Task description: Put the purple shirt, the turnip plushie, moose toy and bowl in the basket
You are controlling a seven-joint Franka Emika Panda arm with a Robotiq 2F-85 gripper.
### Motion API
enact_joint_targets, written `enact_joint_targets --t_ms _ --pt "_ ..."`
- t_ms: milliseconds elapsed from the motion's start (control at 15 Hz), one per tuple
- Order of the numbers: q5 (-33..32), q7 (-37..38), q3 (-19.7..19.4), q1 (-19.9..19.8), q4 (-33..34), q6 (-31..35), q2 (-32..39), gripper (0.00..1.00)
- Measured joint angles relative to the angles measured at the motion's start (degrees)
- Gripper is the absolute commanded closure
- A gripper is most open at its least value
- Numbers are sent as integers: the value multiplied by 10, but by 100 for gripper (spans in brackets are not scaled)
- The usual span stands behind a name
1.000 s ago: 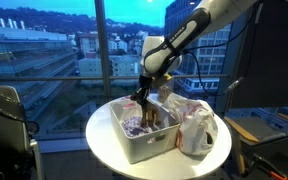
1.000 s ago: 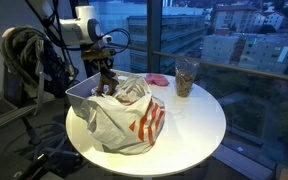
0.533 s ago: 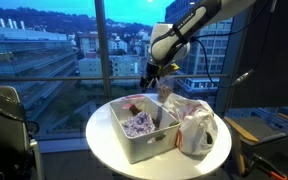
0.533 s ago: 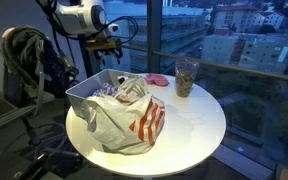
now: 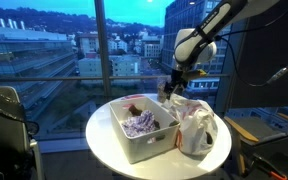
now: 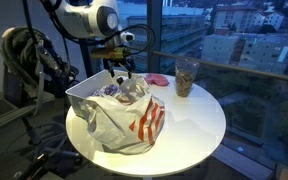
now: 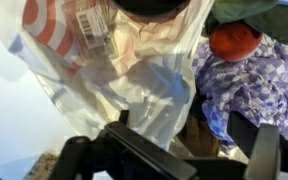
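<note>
Status: the robot's hand (image 5: 174, 82) hangs above the far side of the round white bench (image 5: 104, 140), over the white crinkly bag with red stripes (image 6: 129, 115). In the wrist view its fingers (image 7: 259, 150) stand wide apart with nothing between them, so it is empty and spread.

Contents: the white rectangular plastic basket (image 5: 149, 148) sits on the bench just beside the bag. The purple patterned shirt (image 7: 249, 85) lies crumpled inside it, and the red-orange turnip plushie with a green top (image 7: 234, 40) rests against the shirt. A small dark-brown moose toy (image 5: 132, 105) lies at the basket's window end.

Step, as judged: three items look placed and the bowl is left. A dark rounded edge at the top of the wrist view may be the bowl, though this is not certain.

Next move: locate the bowl, descend with fingers spread, and grip its rim.

Orientation: the basket opens upward. In an exterior view its long axis runs from the window side toward the near bench edge. The moose toy's axis cannot be told.
</note>
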Motion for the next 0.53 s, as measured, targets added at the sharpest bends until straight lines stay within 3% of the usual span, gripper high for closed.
enact_joint_targets --t_ms 333,533 --pt "12 -5 -16 -24 -63 5 -11 0" --pt "29 -50 -17 -39 -85 3 -8 0"
